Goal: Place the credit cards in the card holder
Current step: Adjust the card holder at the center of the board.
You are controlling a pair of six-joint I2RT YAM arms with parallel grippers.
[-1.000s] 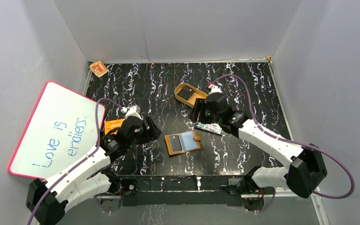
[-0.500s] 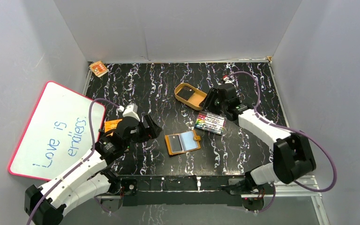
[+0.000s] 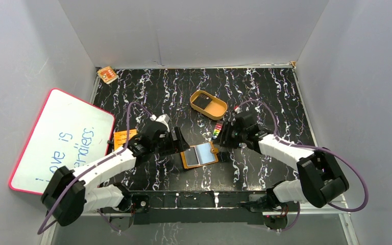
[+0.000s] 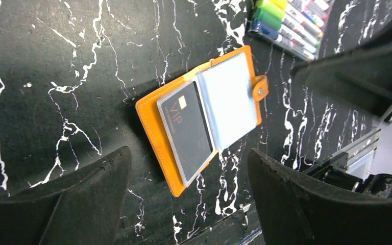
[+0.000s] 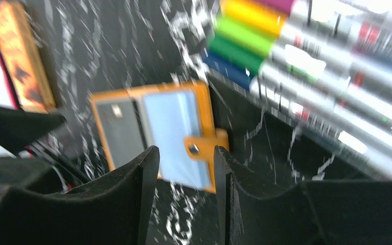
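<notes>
Orange leather folding card holder (image 4: 224, 102) lies open near the bench's (image 3: 265, 92) front edge, just ahead of my wide-open left pincer (image 4: 189, 153); my right pincer (image 5: 186, 150), part-open and empty, hangs by its tab.

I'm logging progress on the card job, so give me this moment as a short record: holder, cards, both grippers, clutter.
card holder: lying open and flat, snap tab undone
card in holder: one black card, in the sleeve opposite the snap tab
other card: black, lying in the tan tray
left gripper: open, empty, above the holder
right gripper: open, empty, near the snap tab
markers: coloured pack lying just beyond the holder's tab side
</notes>
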